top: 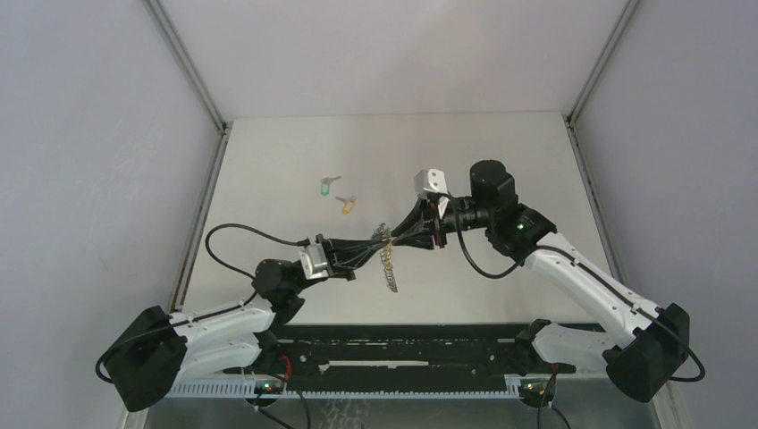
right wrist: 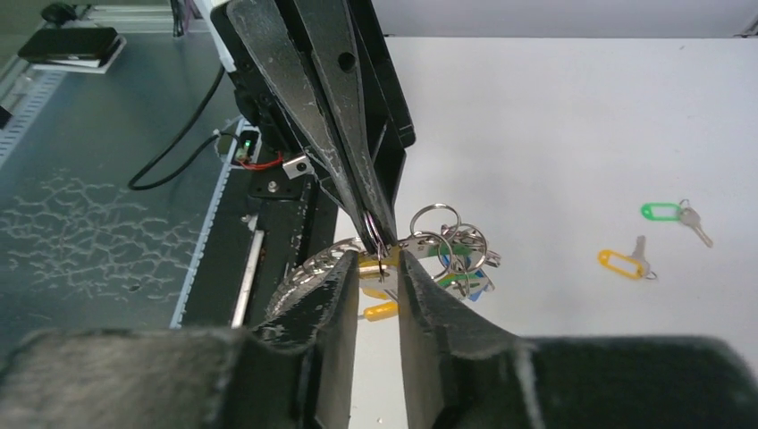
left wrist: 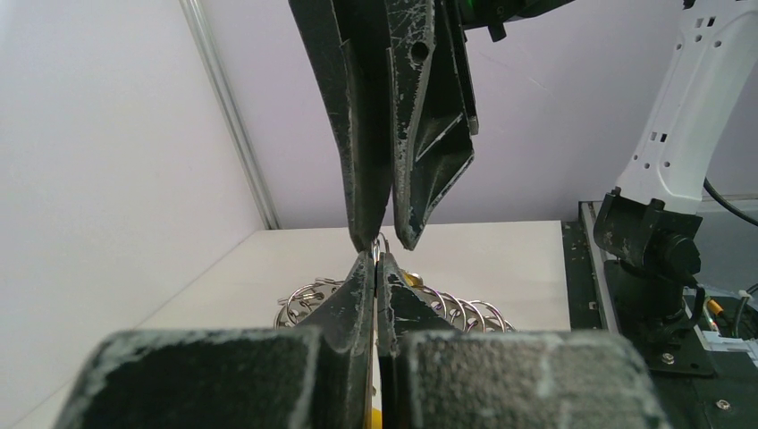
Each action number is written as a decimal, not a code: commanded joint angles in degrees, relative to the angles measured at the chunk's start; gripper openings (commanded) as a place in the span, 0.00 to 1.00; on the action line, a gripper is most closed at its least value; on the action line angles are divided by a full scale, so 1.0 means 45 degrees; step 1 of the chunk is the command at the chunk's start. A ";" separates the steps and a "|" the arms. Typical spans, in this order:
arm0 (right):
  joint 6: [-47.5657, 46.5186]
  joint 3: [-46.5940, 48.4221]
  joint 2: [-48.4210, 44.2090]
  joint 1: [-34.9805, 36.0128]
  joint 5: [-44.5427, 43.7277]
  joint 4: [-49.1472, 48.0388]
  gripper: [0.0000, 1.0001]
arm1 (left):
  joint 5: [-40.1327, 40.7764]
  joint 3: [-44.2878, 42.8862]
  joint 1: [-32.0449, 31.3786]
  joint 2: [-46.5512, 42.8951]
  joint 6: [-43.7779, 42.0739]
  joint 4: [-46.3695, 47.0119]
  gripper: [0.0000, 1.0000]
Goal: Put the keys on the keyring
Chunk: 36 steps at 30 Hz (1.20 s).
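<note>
Top external: both arms reach toward mid-table and meet tip to tip. The left gripper (top: 374,243) and right gripper (top: 400,234) are almost touching, and the keyring (top: 390,268) hangs from that meeting point as a short dangling string of rings above the table (top: 501,161). The green-tagged key (top: 328,187) and orange-tagged key (top: 346,205) lie flat on the table beyond and to the left of the grippers, well apart from the keyring and near each other. Left wrist: the left gripper (left wrist: 375,261) has its jaws pressed together, with a thin wire ring at their tips. The right gripper (left wrist: 384,237) comes in from above with a narrow gap between its jaws, tips straddling that same ring. The rest of the keyring (left wrist: 465,311) bunches just behind the left fingers. Right wrist: the right gripper (right wrist: 377,266) is partly parted. Cannot tell whether its pads touch the ring. The left gripper (right wrist: 379,234) is pinched shut on a wire loop of the keyring (right wrist: 438,234), whose rings and coloured tags cluster just beside the tips. The green-tagged key (right wrist: 669,213) and orange-tagged key (right wrist: 624,262) lie far off on the table.
</note>
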State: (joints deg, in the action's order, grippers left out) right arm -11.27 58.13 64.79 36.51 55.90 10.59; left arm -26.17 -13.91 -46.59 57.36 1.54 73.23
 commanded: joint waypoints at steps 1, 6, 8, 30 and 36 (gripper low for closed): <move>0.0571 0.0051 0.0135 -0.0047 0.0663 -0.0761 0.18 | -0.0147 0.0060 -0.0038 -0.0150 0.0146 0.1105 0.00; 0.0591 0.0059 0.0325 -0.0066 0.0917 -0.0660 0.07 | -0.0233 -0.0030 -0.0039 -0.0196 0.0156 0.1128 0.00; 0.0528 0.0054 0.0345 -0.0082 0.0918 -0.0565 0.02 | -0.0266 -0.0052 -0.0038 -0.0206 0.0165 0.1136 0.00; 0.0721 0.0071 0.0935 -0.0063 0.1490 -0.0685 0.00 | -0.0747 -0.0340 -0.0038 -0.0192 0.0341 0.1509 0.00; 0.0217 0.0188 0.0803 0.0119 0.0868 -0.0413 0.11 | -0.0736 -0.0295 -0.0038 -0.0181 0.0345 0.1568 0.00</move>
State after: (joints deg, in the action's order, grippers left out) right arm -8.80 58.13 69.10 36.29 61.87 9.58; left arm -28.75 -13.93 -46.57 56.99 2.46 74.48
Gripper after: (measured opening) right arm 0.071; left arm 0.010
